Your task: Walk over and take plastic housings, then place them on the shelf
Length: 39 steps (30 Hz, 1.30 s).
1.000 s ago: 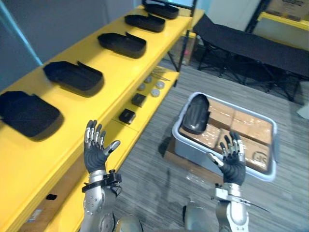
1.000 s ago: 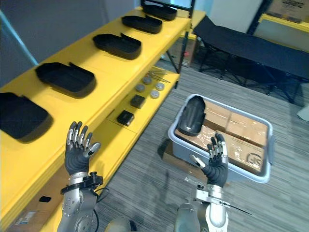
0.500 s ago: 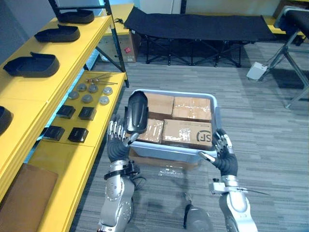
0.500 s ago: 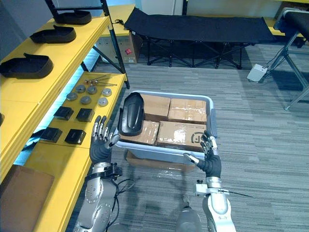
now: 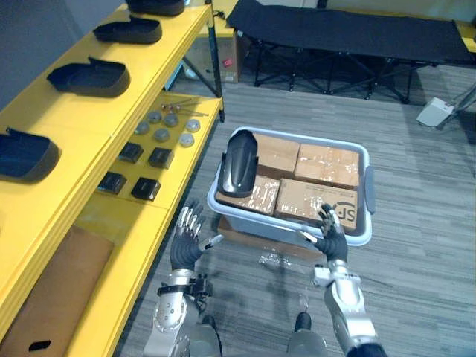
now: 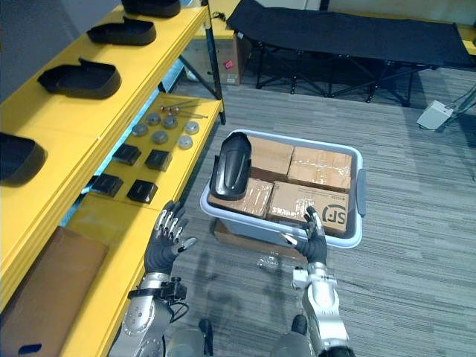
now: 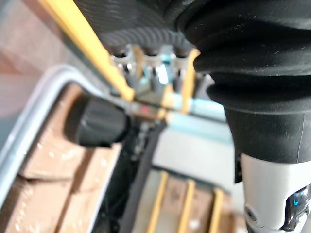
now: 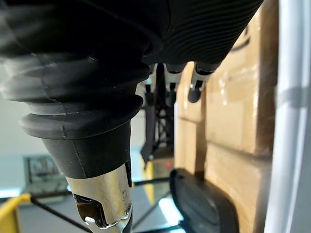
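Observation:
A black plastic housing lies in the left part of a grey bin on the floor, on top of taped cardboard boxes. More black housings lie in a row on the yellow upper shelf to the left. My left hand is open with spread fingers, raised short of the bin's near left corner. By the bin's near rim, my right hand is open too, touching nothing. The housing shows past the fingers in the left wrist view, and also as a dark housing in the right wrist view.
The lower yellow shelf carries small black blocks, grey discs and a brown board. A black folding cot stands at the back. Grey striped carpet surrounds the bin.
The whole view has swung from the shelf toward the bin, so the camera moved. Both hands stay open and empty and sit lower against the bin than half a second ago.

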Motion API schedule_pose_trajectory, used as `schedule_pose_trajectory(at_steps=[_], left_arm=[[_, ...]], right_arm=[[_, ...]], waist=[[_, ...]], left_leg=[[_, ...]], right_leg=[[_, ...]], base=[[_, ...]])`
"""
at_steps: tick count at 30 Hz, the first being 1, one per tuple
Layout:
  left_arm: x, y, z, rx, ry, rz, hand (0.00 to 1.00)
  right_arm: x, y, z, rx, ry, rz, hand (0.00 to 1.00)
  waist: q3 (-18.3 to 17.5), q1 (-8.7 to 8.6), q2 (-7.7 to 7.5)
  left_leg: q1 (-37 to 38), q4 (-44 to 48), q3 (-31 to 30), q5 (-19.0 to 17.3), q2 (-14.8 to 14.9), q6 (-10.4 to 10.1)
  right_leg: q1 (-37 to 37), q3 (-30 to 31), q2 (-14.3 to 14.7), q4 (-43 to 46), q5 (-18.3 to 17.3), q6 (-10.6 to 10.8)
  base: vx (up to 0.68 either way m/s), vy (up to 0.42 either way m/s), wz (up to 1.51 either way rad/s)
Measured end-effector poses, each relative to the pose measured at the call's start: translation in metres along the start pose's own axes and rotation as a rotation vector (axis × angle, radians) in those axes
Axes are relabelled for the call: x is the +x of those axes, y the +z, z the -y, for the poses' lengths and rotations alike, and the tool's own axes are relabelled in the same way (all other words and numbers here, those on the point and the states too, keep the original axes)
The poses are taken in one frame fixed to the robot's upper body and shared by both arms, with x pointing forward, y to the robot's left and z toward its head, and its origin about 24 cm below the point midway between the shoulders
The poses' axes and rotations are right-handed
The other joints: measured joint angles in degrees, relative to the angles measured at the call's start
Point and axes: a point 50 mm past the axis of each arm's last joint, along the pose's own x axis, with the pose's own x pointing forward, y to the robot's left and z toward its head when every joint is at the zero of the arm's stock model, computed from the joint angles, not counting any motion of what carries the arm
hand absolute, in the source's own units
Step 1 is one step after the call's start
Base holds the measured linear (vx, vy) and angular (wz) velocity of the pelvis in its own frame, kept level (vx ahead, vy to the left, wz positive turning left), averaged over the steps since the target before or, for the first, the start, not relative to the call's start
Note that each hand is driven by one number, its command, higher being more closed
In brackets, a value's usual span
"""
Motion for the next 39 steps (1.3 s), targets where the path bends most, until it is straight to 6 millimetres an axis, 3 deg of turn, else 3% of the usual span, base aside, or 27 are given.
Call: schedule_pose_trajectory(at_steps=[3, 6, 10, 13, 15, 19, 22, 28, 34, 35, 39], left_arm=[[0.01, 0.007, 0.006, -0.016, -0.025, 0.038, 0.0], [0.012, 0.008, 0.012, -0.032, -0.047, 0.041, 0.0], [0.015, -0.002, 0.026, -0.077, -0.1, -0.001, 0.0], [0.018, -0.014, 0.037, -0.1, -0.146, -0.05, 0.0], [0.02, -0.021, 0.044, -0.11, -0.165, -0.081, 0.0], [0.017, -0.037, 0.046, -0.106, -0.162, -0.149, 0.0], [0.014, -0.047, 0.055, -0.11, -0.179, -0.193, 0.0], [0.01, -0.061, 0.055, -0.145, -0.133, -0.269, 0.0], [0.011, -0.072, 0.06, -0.164, -0.118, -0.321, 0.0], [0.013, -0.073, 0.062, -0.174, -0.117, -0.331, 0.0], [0.018, -0.078, 0.066, -0.184, -0.107, -0.35, 0.0]], right_arm=[[0.044, 0.031, 0.004, -0.018, -0.05, 0.054, 0.0], [0.077, 0.058, 0.011, -0.077, -0.099, 0.08, 0.0], [0.105, 0.087, 0.027, -0.106, -0.18, 0.084, 0.0], [0.124, 0.128, 0.043, -0.133, -0.25, 0.148, 0.0], [0.129, 0.148, 0.058, -0.149, -0.309, 0.175, 0.0], [0.133, 0.158, 0.072, -0.144, -0.376, 0.146, 0.0], [0.132, 0.168, 0.094, -0.174, -0.452, 0.119, 0.0], [0.13, 0.169, 0.115, -0.179, -0.565, 0.003, 0.0], [0.128, 0.192, 0.136, -0.234, -0.61, -0.01, 0.0], [0.126, 0.195, 0.142, -0.259, -0.611, -0.008, 1.0], [0.12, 0.21, 0.162, -0.339, -0.62, 0.015, 1.0]], waist=[[3.8, 1.94, 0.99], [5.4, 3.92, 2.45], [6.3, 6.79, 4.12], [7.6, 8.41, 6.7], [8.7, 10.18, 8.25], [9.1, 11.8, 9.18], [9.9, 12.53, 10.69], [10.3, 14.35, 11.51], [10.1, 15.87, 11.74], [10.0, 16.14, 11.89], [9.2, 17.39, 13.11]], left_leg=[[-2.9, 0.7, -1.4, 1.0, -0.3, 0.1], [-5.7, 0.8, -3.2, 2.2, -0.8, 0.2], [-8.1, 1.7, -4.9, 2.8, -1.2, 0.2], [-11.4, 4.0, -7.3, 2.7, -1.9, 0.2], [-12.8, 5.1, -7.6, 2.5, -2.2, 0.5], [-16.2, 8.4, -7.9, 1.6, -2.1, 1.0], [-18.9, 11.1, -8.9, 0.9, -2.2, 1.6], [-21.7, 11.9, -9.1, 1.1, -2.1, 1.8], [-25.0, 12.8, -9.1, 1.4, -2.0, 1.7], [-25.7, 13.1, -9.1, 1.4, -2.1, 1.7], [-28.9, 15.5, -9.8, 0.7, -1.7, 1.8]], right_leg=[[-1.2, -1.3, 0.0, -0.6, 1.1, -0.3], [-2.5, -3.0, 0.0, -1.0, 2.0, -0.3], [-3.3, -4.5, -0.1, -0.9, 2.1, -0.4], [-5.1, -6.0, -0.8, 1.0, 2.1, -0.4], [-6.5, -6.2, -1.2, 2.2, 2.1, -0.4], [-8.7, -7.2, -1.7, 3.9, 1.8, -0.7], [-10.4, -7.7, -2.1, 5.5, 1.3, -1.0], [-12.8, -8.3, -2.2, 5.9, 1.3, -1.1], [-16.6, -8.6, -2.7, 7.5, 1.5, -0.8], [-17.2, -8.7, -2.8, 7.9, 1.4, -0.9], [-19.5, -9.3, -2.5, 8.8, 1.2, -1.3]], base=[[-0.13, 0.014, 0.26], [-0.05, 0.005, 0.29], [0.02, 0.011, 0.28], [-0.01, 0.036, 0.24], [-0.06, 0.058, 0.09], [-0.09, 0.053, 0.02], [-0.12, 0.068, 0.06], [-0.08, 0.027, 0.0], [0.0, 0.001, -0.01], [0.0, 0.0, 0.0], [-0.01, 0.004, -0.02]])
